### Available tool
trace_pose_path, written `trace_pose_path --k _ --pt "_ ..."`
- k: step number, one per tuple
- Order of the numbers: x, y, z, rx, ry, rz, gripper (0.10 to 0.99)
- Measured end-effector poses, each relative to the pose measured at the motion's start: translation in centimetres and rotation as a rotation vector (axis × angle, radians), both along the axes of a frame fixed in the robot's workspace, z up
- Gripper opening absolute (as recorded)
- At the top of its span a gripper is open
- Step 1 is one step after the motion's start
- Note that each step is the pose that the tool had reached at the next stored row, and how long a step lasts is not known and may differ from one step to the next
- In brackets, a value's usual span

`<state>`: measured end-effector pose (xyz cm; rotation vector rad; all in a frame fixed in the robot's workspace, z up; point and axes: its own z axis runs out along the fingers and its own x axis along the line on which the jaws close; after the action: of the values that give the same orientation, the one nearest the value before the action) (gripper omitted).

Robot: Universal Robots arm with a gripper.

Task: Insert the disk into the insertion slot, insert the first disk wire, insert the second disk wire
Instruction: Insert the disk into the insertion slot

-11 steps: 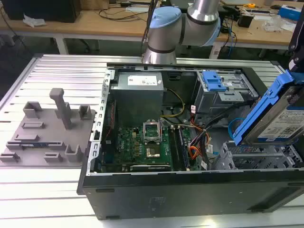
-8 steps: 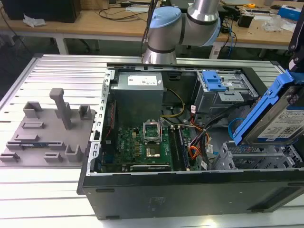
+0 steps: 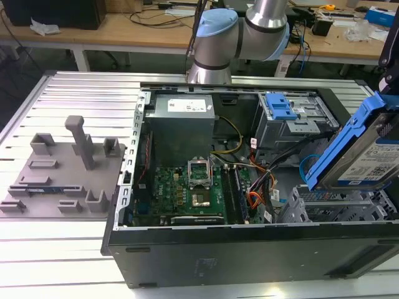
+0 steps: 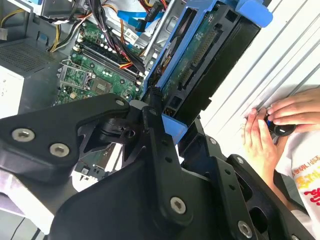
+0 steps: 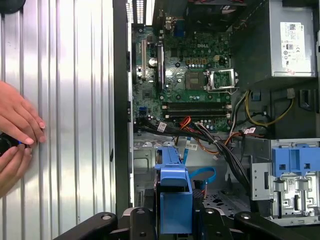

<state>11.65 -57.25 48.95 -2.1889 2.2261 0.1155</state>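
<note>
Gripper (image 5: 175, 222) is clamped on the disk (image 3: 365, 156) by its blue carrier; the disk is held tilted just above the slot (image 3: 330, 208) at the exterior view's right, not yet seated; a person's two hands hold a small black object over the ribbed table (image 5: 75, 75) nearby.

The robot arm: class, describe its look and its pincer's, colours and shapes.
The arm has silver metal tubes and rounded grey joints with pale blue caps. Its pincer is matte black: flat, angular linkage bars joined by silver screws and bolts.
</note>
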Motion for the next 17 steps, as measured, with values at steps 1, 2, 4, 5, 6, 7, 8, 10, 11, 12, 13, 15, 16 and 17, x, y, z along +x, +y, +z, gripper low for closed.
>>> trace_pose_path --k 1,2,4,5,6,7,8,10,11,12,13,15,16,17 --pt "0.00 0.00 0.00 0.000 0.0000 0.000 0.365" --pt "0.00 0.00 0.00 0.001 0.0000 0.000 0.365" --pt "0.00 -0.01 0.00 0.003 -0.0001 0.000 0.365" --pt "0.00 -0.01 -0.01 0.006 -0.0001 0.000 0.365" --pt "0.00 0.00 0.00 0.011 -0.0003 0.000 0.365" --pt "0.00 0.00 0.00 0.015 -0.0007 0.000 0.365" --pt "0.01 0.00 0.00 0.023 -0.0015 0.001 0.365" --pt "0.00 0.00 0.00 0.028 -0.0017 0.001 0.365" --pt "0.00 0.00 0.00 0.028 -0.0017 0.001 0.365" --pt "0.00 0.00 0.00 0.028 -0.0017 0.001 0.365" --pt "0.00 -0.01 0.00 0.028 -0.0031 0.001 0.365" --pt "-0.03 -0.01 -0.05 0.027 -0.0186 0.001 0.365" --pt "-0.03 -0.01 -0.07 0.027 -0.0219 0.001 0.365" --pt "-0.04 -0.01 -0.08 0.027 -0.0252 0.001 0.365"
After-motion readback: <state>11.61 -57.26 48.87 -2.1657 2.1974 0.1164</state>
